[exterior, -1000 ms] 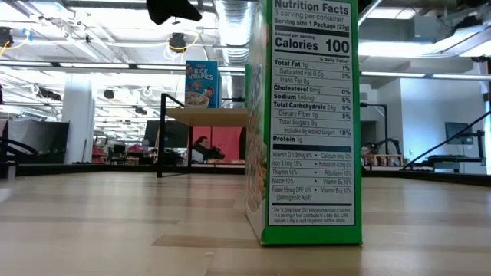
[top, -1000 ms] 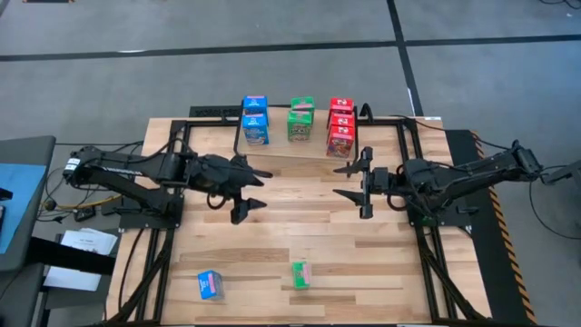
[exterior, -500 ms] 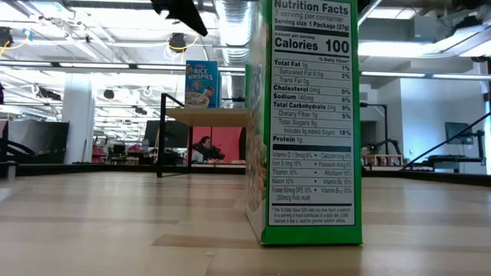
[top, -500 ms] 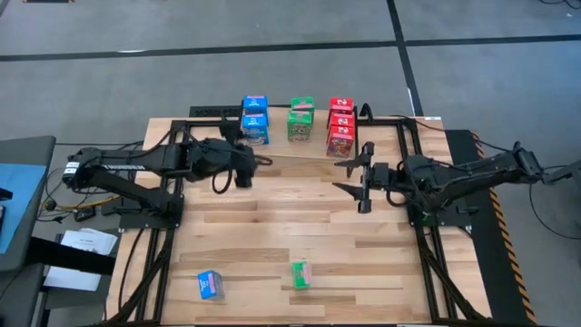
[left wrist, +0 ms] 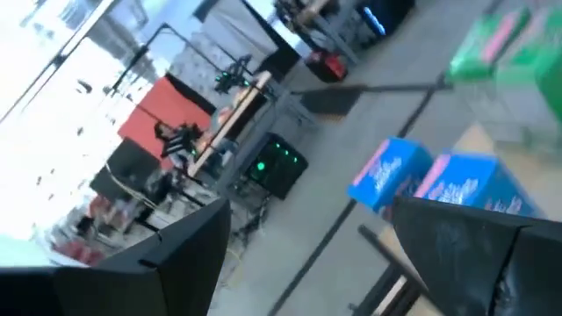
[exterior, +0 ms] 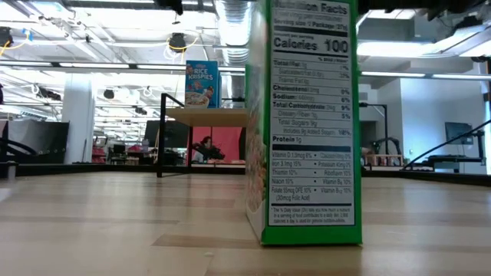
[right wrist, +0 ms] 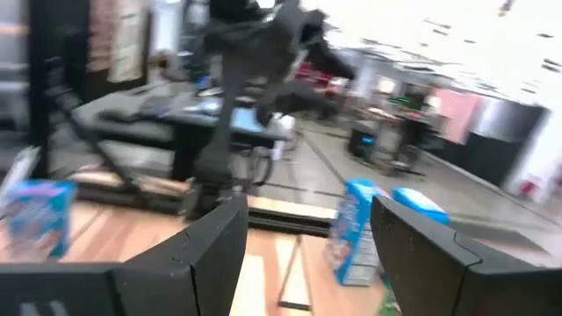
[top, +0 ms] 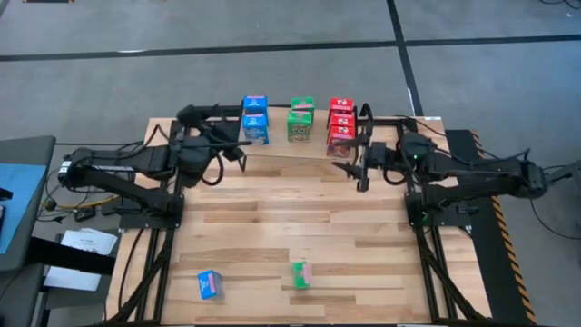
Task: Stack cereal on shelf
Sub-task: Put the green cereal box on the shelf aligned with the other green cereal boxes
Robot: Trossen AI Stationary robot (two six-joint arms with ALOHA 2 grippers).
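The shelf (top: 280, 143) stands at the table's far side on thin black legs. Blue cereal boxes (top: 255, 121), green ones (top: 300, 120) and red ones (top: 340, 125) stand stacked on its plank. A loose blue box (top: 211, 285) and a loose green box (top: 301, 274) rest on the table near its front edge. My left gripper (top: 238, 153) hovers open just left of the shelf's blue boxes (left wrist: 439, 180), pointing level. My right gripper (top: 356, 168) hangs open in front of the red stack, holding nothing.
The loose green box (exterior: 307, 123) fills the middle of the low view, with a blue box (exterior: 202, 84) on the shelf behind it. Black frame rails (top: 408, 182) run along both table sides. Bare wood lies between the shelf and the two loose boxes.
My left gripper has gone up and toward the table's far edge, turning from pointing right to pointing past the left side of the shelf's blue boxes. My right gripper has swung toward the far edge, nearer the red stack. Neither gap has changed, and no box has moved.
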